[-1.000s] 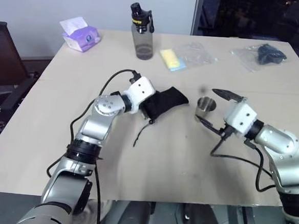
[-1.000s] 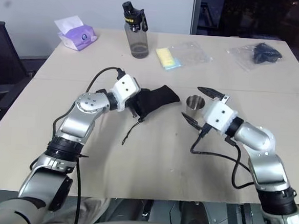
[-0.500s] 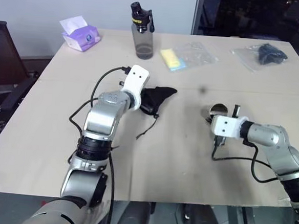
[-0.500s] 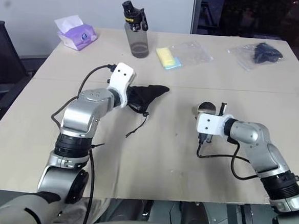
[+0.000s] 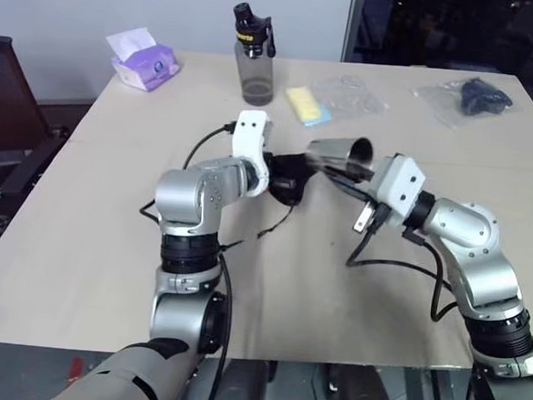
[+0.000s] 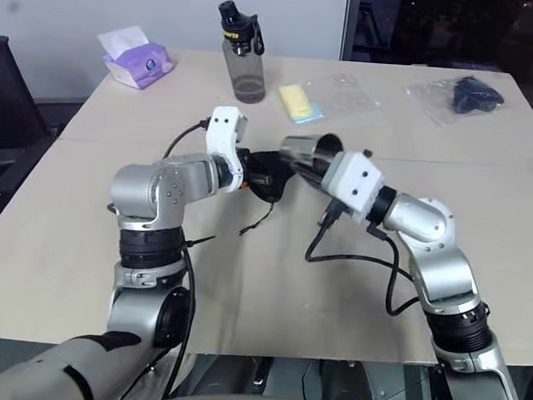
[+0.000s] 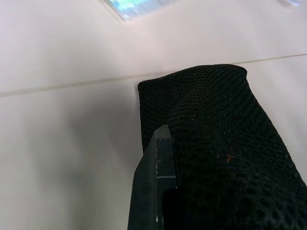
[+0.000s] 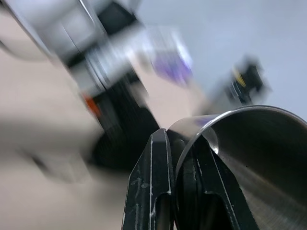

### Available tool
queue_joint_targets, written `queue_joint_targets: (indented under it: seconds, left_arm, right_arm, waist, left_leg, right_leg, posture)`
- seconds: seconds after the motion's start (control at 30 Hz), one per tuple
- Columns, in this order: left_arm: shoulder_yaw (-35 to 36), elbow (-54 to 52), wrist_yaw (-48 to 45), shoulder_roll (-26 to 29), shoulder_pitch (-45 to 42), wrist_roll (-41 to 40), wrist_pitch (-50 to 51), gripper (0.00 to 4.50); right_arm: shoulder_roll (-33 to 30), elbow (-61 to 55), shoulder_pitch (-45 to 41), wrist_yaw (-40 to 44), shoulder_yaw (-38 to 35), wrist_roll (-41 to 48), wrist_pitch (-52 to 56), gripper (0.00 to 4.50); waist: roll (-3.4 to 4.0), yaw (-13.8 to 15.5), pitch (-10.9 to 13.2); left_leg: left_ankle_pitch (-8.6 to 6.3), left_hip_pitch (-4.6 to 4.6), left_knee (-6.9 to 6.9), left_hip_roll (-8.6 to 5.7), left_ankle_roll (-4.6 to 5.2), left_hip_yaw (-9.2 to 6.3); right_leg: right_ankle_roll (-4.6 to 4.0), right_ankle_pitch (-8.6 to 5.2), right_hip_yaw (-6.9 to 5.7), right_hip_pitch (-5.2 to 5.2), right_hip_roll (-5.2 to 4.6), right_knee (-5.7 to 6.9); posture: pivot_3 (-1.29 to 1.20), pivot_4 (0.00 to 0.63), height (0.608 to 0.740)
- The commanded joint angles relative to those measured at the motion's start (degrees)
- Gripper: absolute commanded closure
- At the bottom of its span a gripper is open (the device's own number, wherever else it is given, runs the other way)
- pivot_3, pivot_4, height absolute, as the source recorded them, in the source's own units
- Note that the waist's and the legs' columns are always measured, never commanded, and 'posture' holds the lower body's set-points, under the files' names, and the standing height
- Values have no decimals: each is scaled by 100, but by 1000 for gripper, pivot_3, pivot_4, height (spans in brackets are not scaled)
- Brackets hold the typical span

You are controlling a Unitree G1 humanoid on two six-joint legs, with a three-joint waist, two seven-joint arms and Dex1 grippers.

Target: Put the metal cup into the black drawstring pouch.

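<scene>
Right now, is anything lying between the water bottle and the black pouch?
No. In the left eye view the table is bare from the water bottle to the black pouch.

**Bystanders on the beige table**

A grey translucent water bottle (image 5: 255, 56) with a black cap stands upright near the far edge of the table (image 5: 90, 233). To its left, near the far-left corner, sits a purple tissue pack (image 5: 144, 61) with a white tissue sticking out. To the bottle's right lies a yellow pad (image 5: 307, 106), partly on a clear plastic sleeve (image 5: 352, 94). Towards the far-right corner rests a clear plastic bag (image 5: 466, 98) holding a dark object.
</scene>
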Motion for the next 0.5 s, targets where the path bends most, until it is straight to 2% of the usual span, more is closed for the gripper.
queue_joint_targets:
  seconds: [0.03,0.17,0.3,0.5]
  left_arm:
    - [113,-271,116,-37,-200,-235,196,4500]
    - [51,-309,138,18,-193,-354,323,4500]
    - [369,-351,8,-103,-275,-681,596,4500]
    - [572,-642,-499,31,-41,-1358,1132,4500]
  right_arm:
    - [-105,-333,179,175,200,125,111,4463]
    - [-179,-357,220,265,342,122,161,4463]
    - [-273,-299,330,340,591,-59,175,4463]
    - [15,-44,454,-137,523,-198,208,4463]
  waist:
    - [-1,6,0]
    - [-1,-14,1]
    - [-1,-14,1]
    - [-2,-19,2]
  left_leg:
    - [0,-1,0,-1,0,0]
    - [0,0,0,0,0,3]
    - [0,3,0,6,-1,1]
    - [1,3,0,9,-4,3]
  right_leg:
    - [0,0,0,0,-1,0]
    - [0,0,2,-2,1,0]
    - [-1,0,0,-2,6,3]
    - [-1,1,1,-2,7,3]
  posture:
    - [0,150,740]
    - [0,150,740]
    - [0,150,740]
    - [0,150,740]
